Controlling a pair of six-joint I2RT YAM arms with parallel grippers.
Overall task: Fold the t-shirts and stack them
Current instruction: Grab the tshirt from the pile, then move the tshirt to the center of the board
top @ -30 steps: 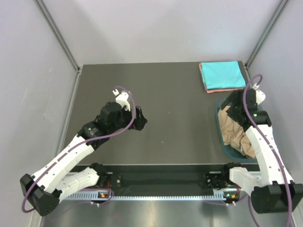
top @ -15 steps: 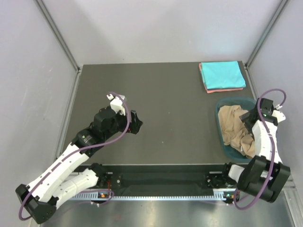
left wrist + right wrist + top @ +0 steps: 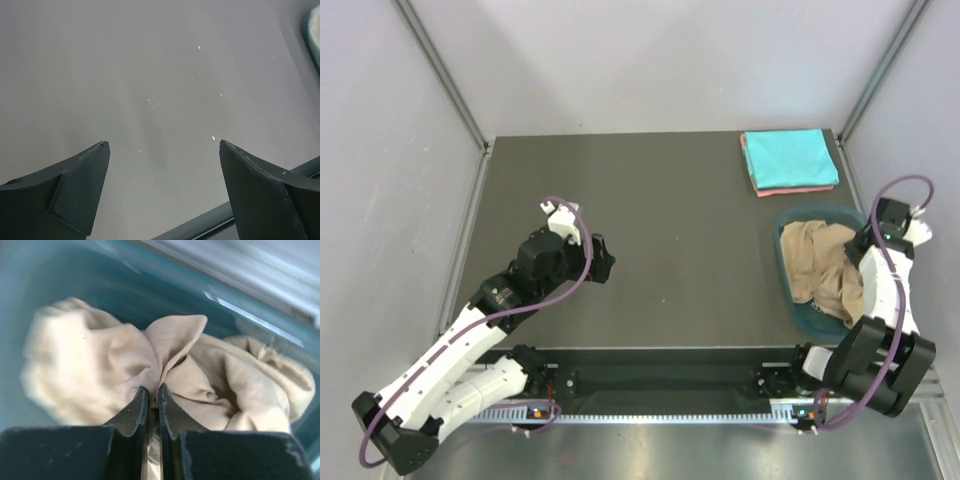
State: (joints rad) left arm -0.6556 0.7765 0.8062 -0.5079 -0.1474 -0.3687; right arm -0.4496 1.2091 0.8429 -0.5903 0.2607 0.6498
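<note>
The right tool pinches the tan shirt in the tub beneath it, left tool wide; a lift out should follow

tan t-shirt: no lettering you can read.
tub: no label you can read.
Everywhere else: nothing legible.
</note>
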